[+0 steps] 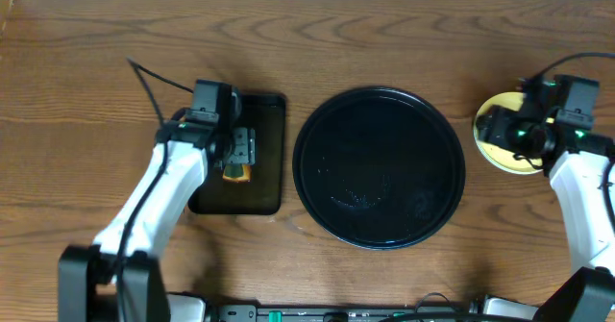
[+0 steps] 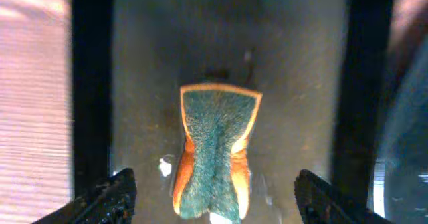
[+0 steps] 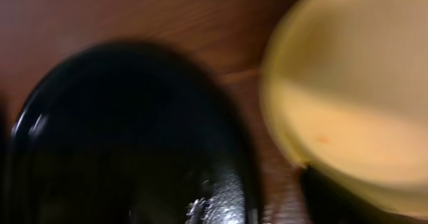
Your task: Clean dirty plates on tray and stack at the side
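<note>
The round black tray [image 1: 380, 228] lies at the table's middle with no plate on it; wet specks glint on its floor. It also shows blurred in the right wrist view [image 3: 127, 137]. A pale yellow plate [image 1: 500, 154] sits on the table to the right of the tray, with a small orange speck in the right wrist view [image 3: 354, 97]. The mint-blue plates do not show. My right gripper [image 1: 521, 128] hovers over the yellow plate's left part and looks open, with one dark finger by the rim. My left gripper [image 2: 217, 200] is open, above a green-and-orange sponge [image 2: 214, 157] without touching it.
The sponge [image 1: 236, 171] lies in a smaller rectangular black tray [image 1: 264, 120] left of the round tray. A thin black cable [image 1: 144, 77] runs across the wood behind the left arm. The table's far edge is at the top.
</note>
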### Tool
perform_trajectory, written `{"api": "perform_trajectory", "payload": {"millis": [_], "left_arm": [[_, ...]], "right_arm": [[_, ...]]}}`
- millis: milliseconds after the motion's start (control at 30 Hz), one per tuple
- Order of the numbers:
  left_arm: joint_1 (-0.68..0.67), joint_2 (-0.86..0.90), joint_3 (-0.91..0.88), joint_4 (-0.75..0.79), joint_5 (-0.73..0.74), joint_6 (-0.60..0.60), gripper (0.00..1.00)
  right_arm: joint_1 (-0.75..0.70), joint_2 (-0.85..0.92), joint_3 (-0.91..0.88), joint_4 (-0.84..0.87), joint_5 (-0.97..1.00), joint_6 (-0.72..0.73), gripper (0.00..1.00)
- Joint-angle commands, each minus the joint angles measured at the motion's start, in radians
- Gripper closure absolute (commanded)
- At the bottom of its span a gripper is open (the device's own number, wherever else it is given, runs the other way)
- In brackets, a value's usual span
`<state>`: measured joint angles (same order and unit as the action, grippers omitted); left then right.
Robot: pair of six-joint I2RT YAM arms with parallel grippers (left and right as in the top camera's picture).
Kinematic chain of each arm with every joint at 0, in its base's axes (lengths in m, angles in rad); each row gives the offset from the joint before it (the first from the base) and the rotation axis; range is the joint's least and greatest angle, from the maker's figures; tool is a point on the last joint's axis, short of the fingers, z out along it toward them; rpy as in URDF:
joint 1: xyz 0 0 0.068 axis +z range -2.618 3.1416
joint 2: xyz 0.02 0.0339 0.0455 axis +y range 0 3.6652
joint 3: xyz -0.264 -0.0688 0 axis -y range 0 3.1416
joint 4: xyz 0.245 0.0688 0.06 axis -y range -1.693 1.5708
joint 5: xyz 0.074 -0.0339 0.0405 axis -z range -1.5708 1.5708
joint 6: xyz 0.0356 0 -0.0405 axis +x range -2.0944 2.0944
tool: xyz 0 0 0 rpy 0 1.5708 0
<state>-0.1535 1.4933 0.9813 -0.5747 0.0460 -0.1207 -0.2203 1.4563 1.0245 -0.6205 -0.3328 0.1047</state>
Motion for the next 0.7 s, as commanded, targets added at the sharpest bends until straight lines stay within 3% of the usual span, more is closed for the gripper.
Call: {"api": "perform_trajectory", "payload": {"millis": [0,67,300,467,667], "left_arm": [[0.002,-0.071,0.011,-0.038,-0.002,-0.064,0.23],[0.011,-0.118,0.011,-0.142,-0.002,-0.105,0.23],[0.025,-0.207,-0.017,-0.366,-0.002,-0.154,0.22],[0.023,-0.376,-0.102,-0.358,-0.001,-0.153,0.22],[0.023,-0.736,-0.260,-0.258,0.040,-0.113,0.22]], "right_arm": [[0.043,0.003,0.002,-0.054,-0.086,-0.081,0.01],[0.062,0.003,0.002,-0.163,0.045,0.006,0.01],[0.097,-0.029,-0.002,-0.346,0.159,0.013,0.01],[0.109,-0.158,-0.057,-0.343,0.161,0.013,0.01],[0.150,-0.509,-0.225,-0.221,0.180,-0.035,0.01]]}}
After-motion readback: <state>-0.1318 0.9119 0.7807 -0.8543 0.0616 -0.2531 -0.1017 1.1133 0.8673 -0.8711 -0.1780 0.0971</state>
